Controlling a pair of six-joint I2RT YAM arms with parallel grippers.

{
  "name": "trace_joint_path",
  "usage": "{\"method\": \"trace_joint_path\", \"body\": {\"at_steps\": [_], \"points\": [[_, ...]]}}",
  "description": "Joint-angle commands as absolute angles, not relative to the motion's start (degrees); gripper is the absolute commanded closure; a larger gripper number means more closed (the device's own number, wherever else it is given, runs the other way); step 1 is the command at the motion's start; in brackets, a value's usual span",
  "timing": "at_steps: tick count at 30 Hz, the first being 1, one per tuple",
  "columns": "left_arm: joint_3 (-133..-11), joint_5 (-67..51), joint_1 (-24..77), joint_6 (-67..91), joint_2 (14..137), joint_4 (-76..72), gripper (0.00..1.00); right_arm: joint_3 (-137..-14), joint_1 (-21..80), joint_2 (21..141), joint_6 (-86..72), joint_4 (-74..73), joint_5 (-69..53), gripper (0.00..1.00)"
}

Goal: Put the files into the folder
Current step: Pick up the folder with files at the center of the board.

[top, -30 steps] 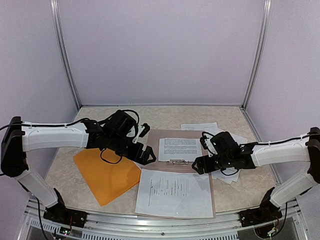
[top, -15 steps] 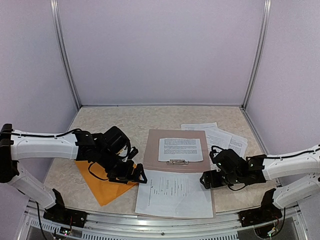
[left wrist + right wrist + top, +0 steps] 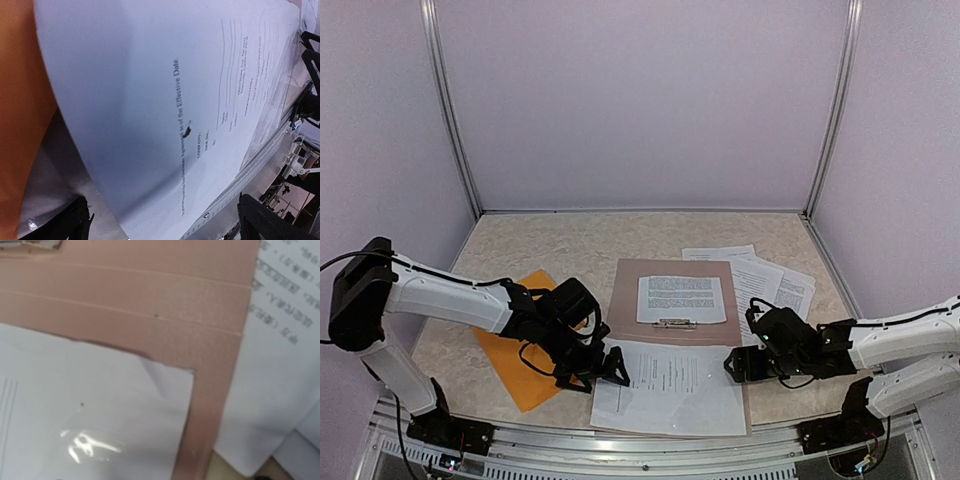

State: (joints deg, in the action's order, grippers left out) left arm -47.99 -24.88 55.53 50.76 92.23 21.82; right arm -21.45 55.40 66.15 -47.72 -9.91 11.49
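Sheet [image 3: 675, 390] laid near on clipboard [image 3: 625, 300], left gripper [image 3: 595, 375] spread open at its left edge beside folder [image 3: 520, 385], right gripper [image 3: 737, 365] opened at its right

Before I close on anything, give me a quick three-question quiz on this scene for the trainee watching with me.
1. True or false: the left tool is shut on the orange folder.
2. The right tool is at which edge of the near sheet? A left, B right, C far.
3. Fill in: the other loose sheets lie fanned out to the ___ of the clipboard.
Key: 1 false, its jaws stand open at the near sheet's left edge; 2 B; 3 right.
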Motion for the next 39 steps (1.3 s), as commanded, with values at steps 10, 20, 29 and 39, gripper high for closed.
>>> {"method": "trace_joint_path", "body": {"at_steps": [10,20,29,39], "points": [[-47.34,-34.67,55.18,57.57,95.18,8.8,0.01,-15.86,56.08,66.46,-48.78,-5.75,9.43,0.23],[-45.74,-36.54,52.44,60.11,92.83,2.54,0.23,-18.35,56.16,65.78,-46.18,-6.57,9.66,0.24],[-45.35,-38.23,50.09,61.01,90.86,0.51,0.52,-24.26,59.28,61.31,-39.73,-10.94,11.95,0.31],[-47.17,-40.19,47.84,61.41,89.08,0.84,0.54,-35.07,66.5,58.21,-25.33,-14.92,7.26,0.38]]}}
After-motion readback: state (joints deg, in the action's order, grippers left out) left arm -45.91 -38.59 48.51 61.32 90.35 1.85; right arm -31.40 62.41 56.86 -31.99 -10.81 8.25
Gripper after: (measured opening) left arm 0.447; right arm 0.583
